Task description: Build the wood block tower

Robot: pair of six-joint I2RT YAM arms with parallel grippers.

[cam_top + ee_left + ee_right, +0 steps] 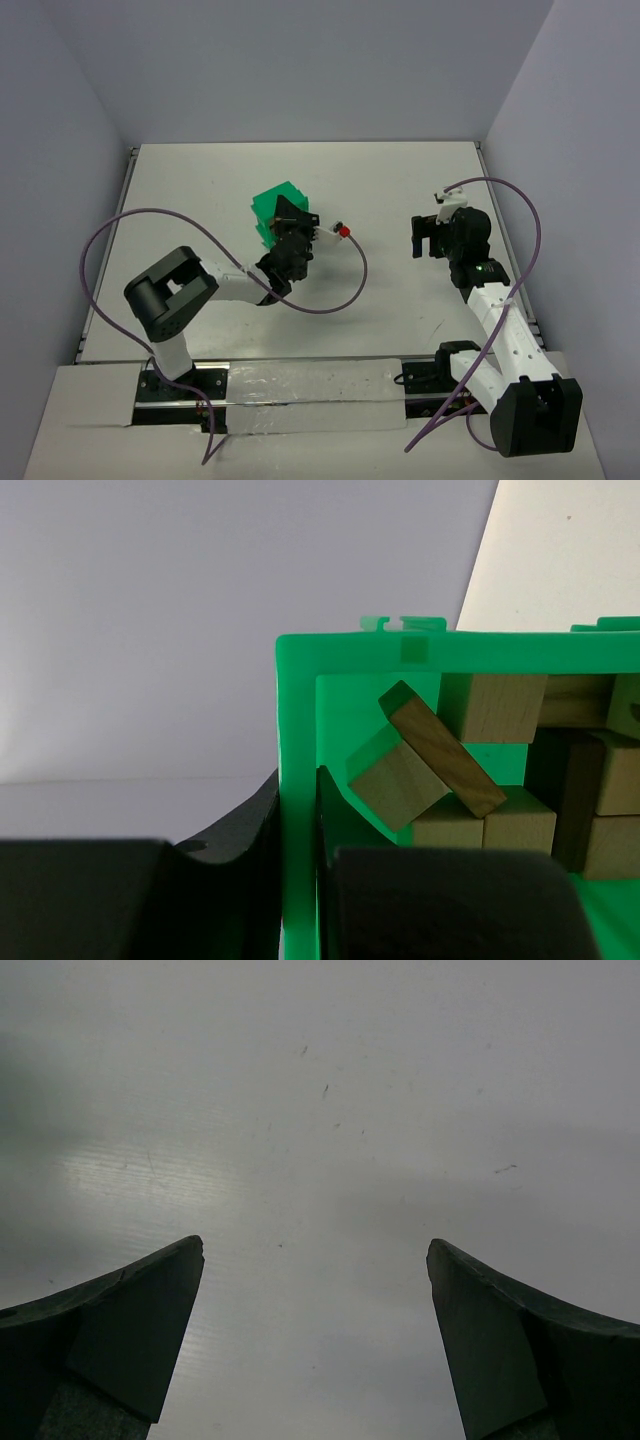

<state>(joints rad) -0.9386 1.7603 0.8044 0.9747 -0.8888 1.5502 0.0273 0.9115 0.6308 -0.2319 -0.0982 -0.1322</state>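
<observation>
Wood blocks (pixel 400 775) lodged loose inside green bin (pixel 296 780); none stacked on tabletop (pixel 380 180) yet. Left gripper (pixel 288 232) clamped on bin side wall, one finger inside, one outside. Blocks found just beyond inner finger. Dark bar (pixel 445 750) leaned diagonally, long axis slanted across tan cubes. Right gripper (pixel 315 1290) spread wide, empty, over bare tabletop, well apart from bin. Left arm judged nearer for emptying.

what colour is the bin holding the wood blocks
Bright green: the bin shows best in the left wrist view.
</observation>
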